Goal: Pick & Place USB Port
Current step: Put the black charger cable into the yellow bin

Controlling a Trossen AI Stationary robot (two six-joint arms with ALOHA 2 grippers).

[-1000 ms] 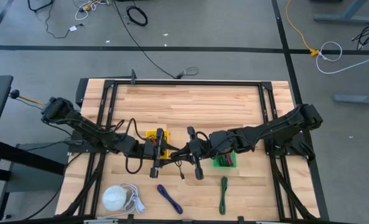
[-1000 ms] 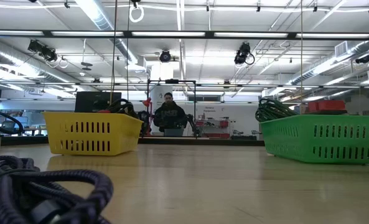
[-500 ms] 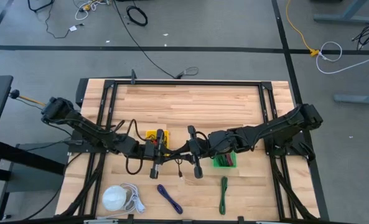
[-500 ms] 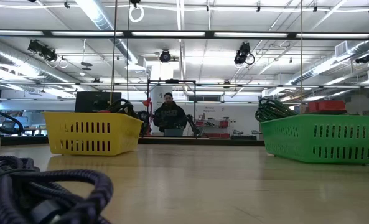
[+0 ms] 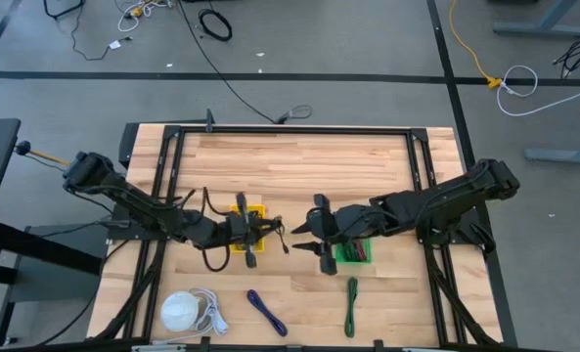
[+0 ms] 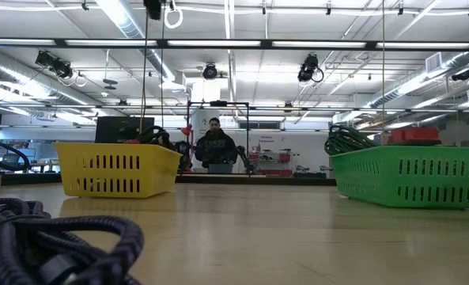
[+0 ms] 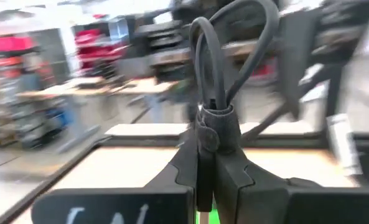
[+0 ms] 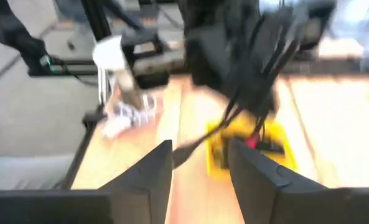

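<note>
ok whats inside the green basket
In the green basket: a dark green cable coil heaped at one end, something red above the rim. The wall hides anything lower.

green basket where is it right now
In the high view the green basket sits right of the table's centre, under the right gripper, with a green cable on the wood nearer the front edge.

Left pincer (image 7: 204,163) clamped, right pincer (image 8: 200,163) spread
</note>
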